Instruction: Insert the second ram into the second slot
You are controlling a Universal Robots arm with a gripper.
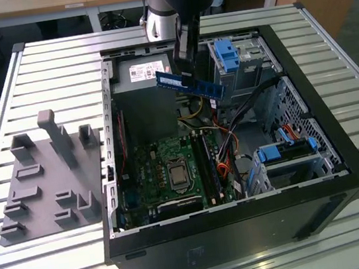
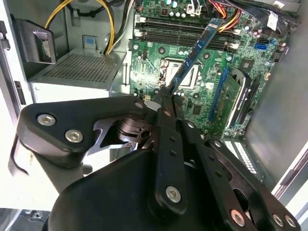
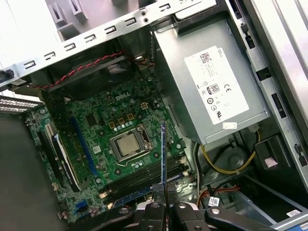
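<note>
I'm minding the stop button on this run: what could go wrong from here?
The gripper holds the second ram near its middle, high above the motherboard; the stick could pivot or slip in the grip. Orange cables lie close beside the memory slots and might snag it on the way down.

The gripper (image 3: 166, 196) is pinching the second ram (image 3: 164, 154) between its two black fingers, and the stick is showing edge-on as a thin blue line. It is hanging over the green motherboard (image 3: 96, 130), just beside the processor socket (image 3: 127, 145) and crossing the dark memory slots (image 3: 144, 185). It seems to be sitting clear of them, though that is hard to judge edge-on. The grey power supply (image 3: 178, 91) is lying next to the board, with yellow cables (image 3: 219, 169) curling near it.
</note>
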